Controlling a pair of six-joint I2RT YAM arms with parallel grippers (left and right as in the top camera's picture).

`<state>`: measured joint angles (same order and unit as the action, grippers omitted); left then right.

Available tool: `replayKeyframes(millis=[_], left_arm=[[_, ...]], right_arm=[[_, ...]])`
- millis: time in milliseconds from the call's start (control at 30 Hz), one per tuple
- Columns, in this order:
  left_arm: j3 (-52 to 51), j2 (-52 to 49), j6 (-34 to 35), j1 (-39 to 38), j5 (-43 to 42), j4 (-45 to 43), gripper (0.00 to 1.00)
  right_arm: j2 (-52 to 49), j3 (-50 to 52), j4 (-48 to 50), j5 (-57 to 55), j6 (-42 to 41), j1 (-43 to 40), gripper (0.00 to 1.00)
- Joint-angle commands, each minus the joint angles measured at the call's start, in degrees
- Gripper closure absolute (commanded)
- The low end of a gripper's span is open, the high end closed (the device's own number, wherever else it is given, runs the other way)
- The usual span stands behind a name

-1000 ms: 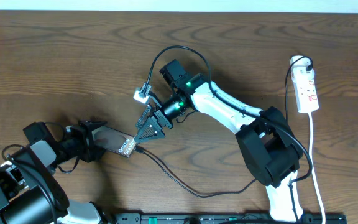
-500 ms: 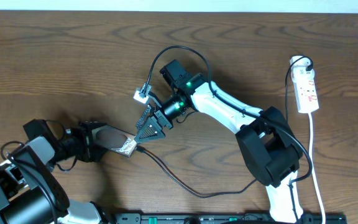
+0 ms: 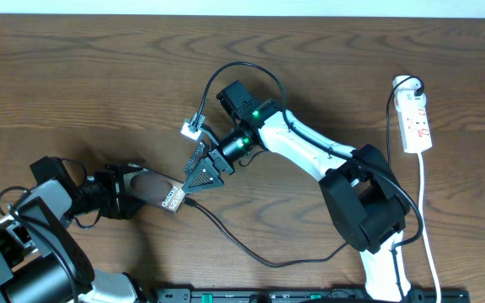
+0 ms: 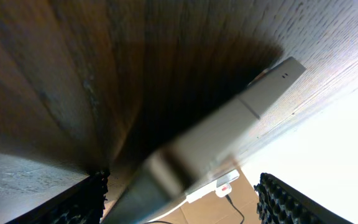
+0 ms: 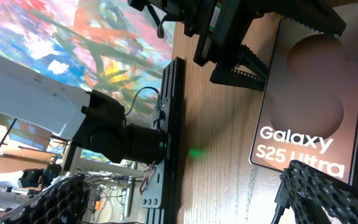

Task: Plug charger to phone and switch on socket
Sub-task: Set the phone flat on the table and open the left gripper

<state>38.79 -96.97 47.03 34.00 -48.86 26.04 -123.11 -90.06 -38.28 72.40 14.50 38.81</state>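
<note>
The left gripper, at the lower left of the overhead view, grasps the phone by its two long edges. In the right wrist view one black finger reaches over the pinkish back and the other is by its left edge. The long axis of the phone runs from the left gripper toward the lower right, and the end with the white label points at the right gripper.

The right gripper hangs just above and to the right of this label end. Its fingers are spread well apart and I see nothing held between them, so I judge it released.

The charger curves along the bottom middle of the table. Its plug tip lies just beside the label end of the phone, directly under the right gripper. Whether the tip is already in the port I cannot tell.

The right arm is clearly the nearer one to the plug, so I think pushing it in along the phone's long axis falls to that arm. The socket lies well apart at the upper right, away from the right arm's base
</note>
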Motion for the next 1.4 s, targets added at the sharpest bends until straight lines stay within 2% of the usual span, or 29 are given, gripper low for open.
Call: replayKeyframes(millis=[0, 267, 933, 1233, 1367], left_arm=[[-3.48, -6.43, -5.75, 1.07, 45.53, -1.73, 0.19], [-2.01, -6.43, -3.54, 1.07, 50.18, -0.63, 0.19], [2.71, -4.68, -4.13, 1.05, 50.86, -0.31, 0.18], [5.38, 8.66, -6.51, 0.90, 50.29, 4.09, 0.18], [5.40, 17.42, -9.42, 0.90, 39.98, 3.39, 0.18]], right_arm=[[-0.39, -1.05, -0.04, 1.01, 0.33, 0.28, 0.01], [-0.39, -1.05, -0.07, 1.01, 0.33, 0.28, 0.01], [-0.39, -1.05, -0.31, 1.01, 0.31, 0.28, 0.01], [-0.39, -1.05, -0.24, 0.98, 0.33, 0.28, 0.01], [-0.39, -1.05, -0.26, 0.98, 0.33, 0.28, 0.01]])
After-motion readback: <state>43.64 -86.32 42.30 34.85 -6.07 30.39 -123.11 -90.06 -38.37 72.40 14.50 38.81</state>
